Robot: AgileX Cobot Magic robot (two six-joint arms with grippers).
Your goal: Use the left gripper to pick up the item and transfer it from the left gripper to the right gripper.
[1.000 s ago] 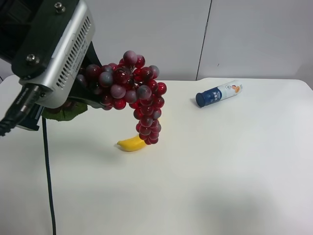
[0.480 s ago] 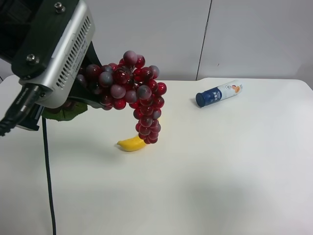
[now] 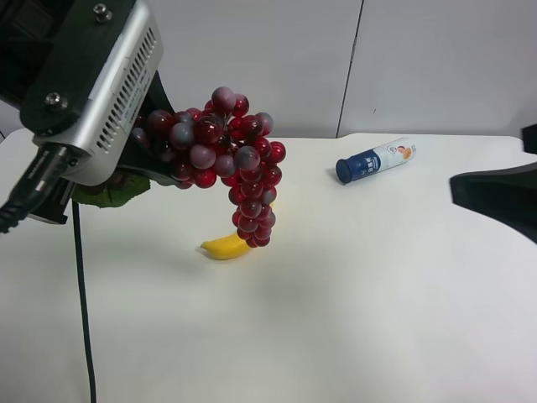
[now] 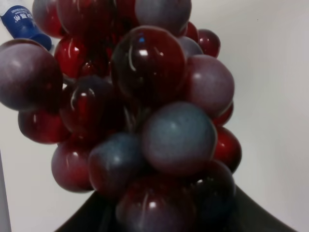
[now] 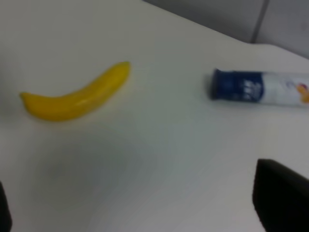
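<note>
One bunch of red grapes (image 3: pixel 231 155) aloft over the white table (image 3: pixel 377 294), pinched at its top by the left gripper (image 3: pixel 149 153), one yellow banana (image 3: pixel 225 247) lying beneath, one blue-capped tube (image 3: pixel 375 160) on its side, contents unseen, right gripper (image 5: pixel 137 208) jaws spread, empty

Silver vented housing (image 3: pixel 101 92), screws (image 3: pixel 102 12), black cable (image 3: pixel 82 294)

Left arm (image 3: pixel 84 92) up high at the exterior high view's left, wrist housing close to that camera. My left hand (image 3: pixel 159 143) is clamped on the grape bunch (image 3: pixel 235 168), which dangles from it. My right hand (image 5: pixel 133 203) shows only at that view's right edge, fingers (image 5: pixel 280 198) spread wide apart, arm out of frame.
</note>
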